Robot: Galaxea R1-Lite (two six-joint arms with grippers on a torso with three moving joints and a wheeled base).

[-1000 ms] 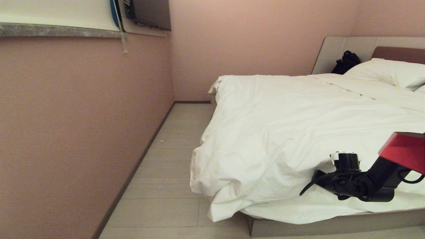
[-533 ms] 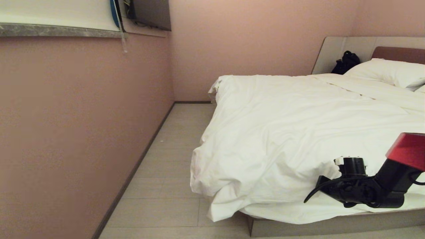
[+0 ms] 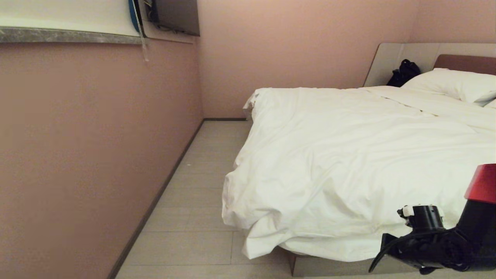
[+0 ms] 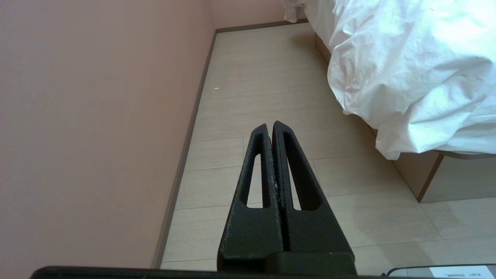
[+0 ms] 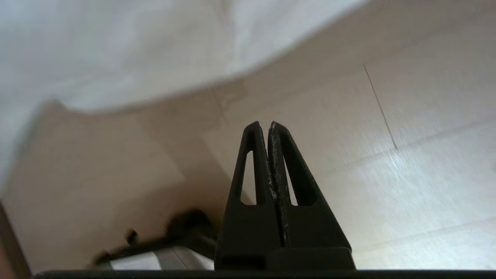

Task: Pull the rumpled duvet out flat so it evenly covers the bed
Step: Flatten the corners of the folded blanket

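Observation:
The white duvet [image 3: 348, 162] lies wrinkled over the bed [image 3: 333, 266], and its near left corner droops in folds over the mattress corner. My right arm [image 3: 430, 244] hangs low at the bed's near edge on the right. In the right wrist view my right gripper [image 5: 263, 124] is shut with nothing in it, pointing at the floor just below the duvet's hanging edge [image 5: 135, 50]. My left gripper [image 4: 270, 124] is shut and empty over the floor, left of the drooping duvet corner [image 4: 410, 66], and does not show in the head view.
A pink wall [image 3: 97, 155] runs along the left, with a strip of pale floor [image 3: 201, 193] between it and the bed. A white pillow [image 3: 453, 83] and a black bag [image 3: 403, 73] sit by the headboard [image 3: 465, 62]. A grey ledge [image 3: 69, 35] juts from the wall.
My right arm has sunk and drawn back to the right, from over the duvet down to the bed's near edge. The duvet and the left arm have not moved.

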